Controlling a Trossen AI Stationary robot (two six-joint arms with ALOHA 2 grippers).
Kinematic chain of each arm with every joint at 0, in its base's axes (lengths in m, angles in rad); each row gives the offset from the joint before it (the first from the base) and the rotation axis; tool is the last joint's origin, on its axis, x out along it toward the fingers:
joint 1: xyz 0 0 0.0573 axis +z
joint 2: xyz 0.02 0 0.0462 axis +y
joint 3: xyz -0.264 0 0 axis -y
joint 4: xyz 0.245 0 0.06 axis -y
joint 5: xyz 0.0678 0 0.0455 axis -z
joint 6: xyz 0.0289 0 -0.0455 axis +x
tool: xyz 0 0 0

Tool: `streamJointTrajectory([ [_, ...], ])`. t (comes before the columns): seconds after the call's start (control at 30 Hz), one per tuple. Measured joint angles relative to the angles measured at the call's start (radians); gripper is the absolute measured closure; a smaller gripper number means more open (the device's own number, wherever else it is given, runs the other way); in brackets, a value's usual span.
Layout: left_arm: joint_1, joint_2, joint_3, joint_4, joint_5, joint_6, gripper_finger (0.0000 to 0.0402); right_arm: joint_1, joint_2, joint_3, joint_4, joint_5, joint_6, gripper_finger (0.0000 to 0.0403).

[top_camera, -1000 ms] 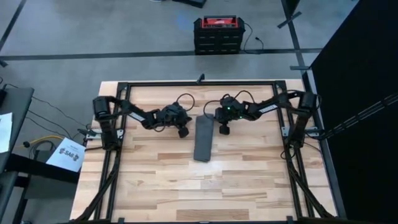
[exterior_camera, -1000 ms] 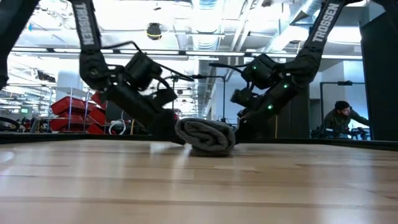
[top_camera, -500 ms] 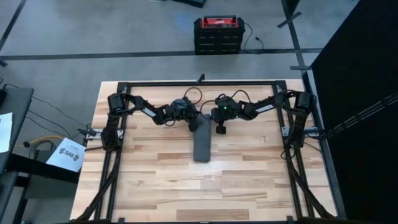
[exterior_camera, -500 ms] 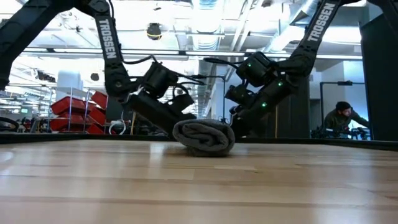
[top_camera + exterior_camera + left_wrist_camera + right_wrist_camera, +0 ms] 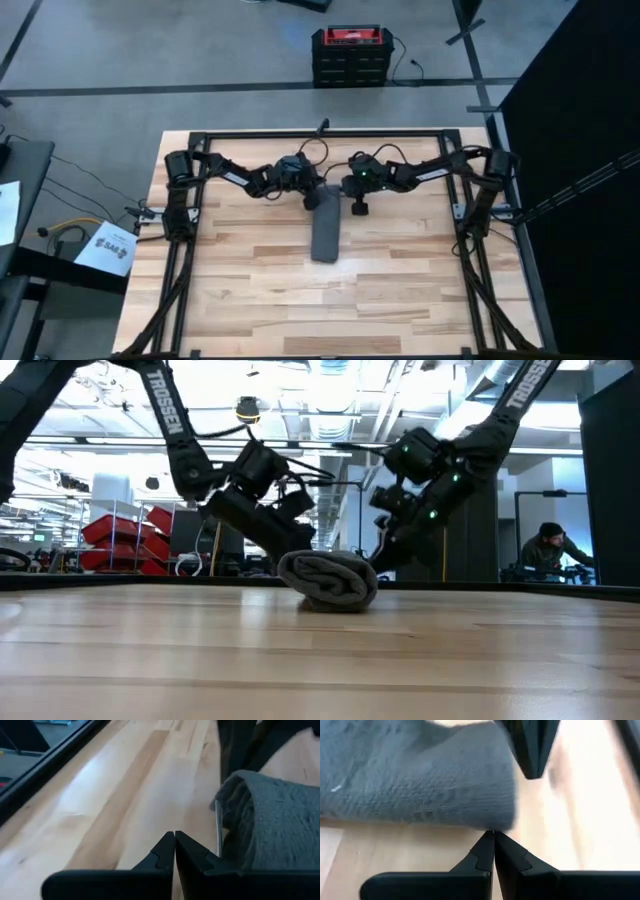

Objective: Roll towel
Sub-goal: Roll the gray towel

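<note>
The dark grey towel point(image 5: 325, 226) lies rolled into a long roll on the wooden table, running from far to near; its near end faces the low view point(image 5: 328, 577). My left gripper point(image 5: 312, 198) is shut and stands by the left side of the roll's far end point(image 5: 260, 815). My right gripper point(image 5: 357, 207) is shut too, on the right side of the same end point(image 5: 420, 775). Each wrist view shows the other arm's finger beyond the towel. My left gripper's shut fingers point(image 5: 192, 857) slant down from the table's left, close beside the roll's far end point(image 5: 225, 815); I cannot tell whether they touch it. My right gripper's shut fingertips come slanting down from the right and stand at the roll's edge near its far end point(image 5: 490, 822); I cannot tell whether they touch the cloth.
A black frame rail point(image 5: 320, 133) runs along the table's far edge and sides. Bare wood point(image 5: 330, 300) lies toward the near edge. A red and black case point(image 5: 348, 55) stands on the floor beyond. A person point(image 5: 548, 550) sits in the room behind.
My left gripper has moved toward the table's right and far edge, up to the towel's far end, and both grippers have risen slightly. The rolled towel has stayed where it was.
</note>
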Motion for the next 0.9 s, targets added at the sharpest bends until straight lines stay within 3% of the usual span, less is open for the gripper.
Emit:
streamJointTrajectory([
  [0.13,-0.016,-0.136,-0.001,-0.147,-0.007,0.018,0.0402,-0.029,-0.057,0.0,-0.012,0.006,-0.018,0.0403],
  [0.23,-0.092,-0.25,-0.009,-0.22,-0.012,0.009,0.0402,-0.041,-0.077,0.0,0.027,-0.007,-0.021,0.0403],
  [0.4,-0.311,-0.303,-0.1,-0.033,-0.139,-0.049,0.0402,-0.028,-0.026,0.001,0.246,-0.202,0.025,0.0403],
  [0.57,-0.462,-0.164,-0.138,0.217,-0.275,-0.102,0.0402,-0.003,0.119,0.012,0.449,-0.255,0.081,0.0403],
  [0.77,-0.511,0.067,-0.081,0.242,-0.285,-0.198,0.0402,0.0,0.196,0.013,0.537,-0.233,0.133,0.0403],
  [0.9,-0.534,0.159,-0.064,0.329,-0.292,-0.262,0.0402,-0.006,0.219,0.003,0.558,-0.179,0.132,0.0403],
])
